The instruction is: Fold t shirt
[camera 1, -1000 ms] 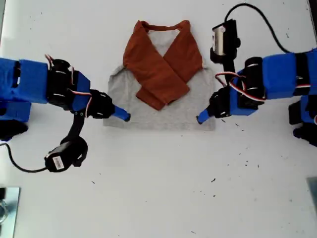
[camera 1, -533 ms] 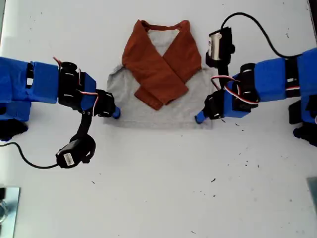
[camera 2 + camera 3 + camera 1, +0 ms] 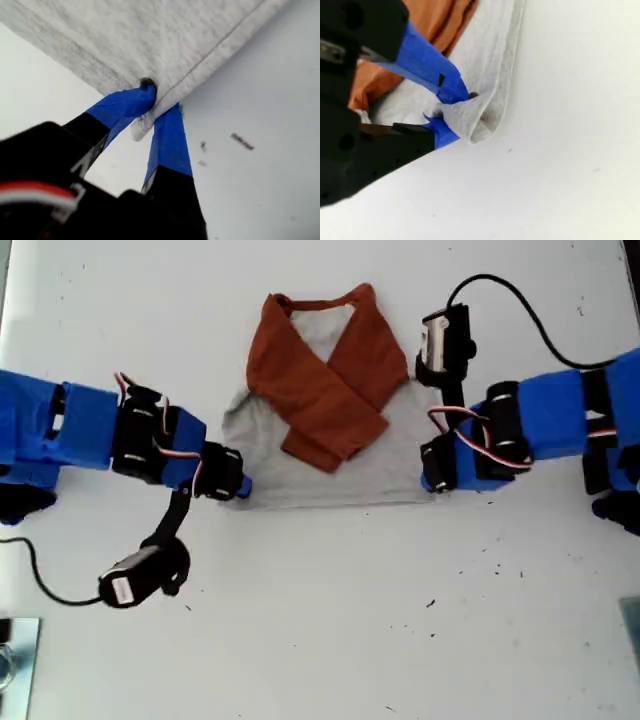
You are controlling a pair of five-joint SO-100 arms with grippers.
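Exterior view overhead, wrist views close, sharing t shirt [image 3: 330,455] hem

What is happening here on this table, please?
Two blue arms are folding a small t shirt that lies on the white table, with its orange sleeves crossed over the grey body. My first gripper and my second gripper are each shut on a bottom corner of the hem. In both wrist views the fabric is pinched and slightly raised.
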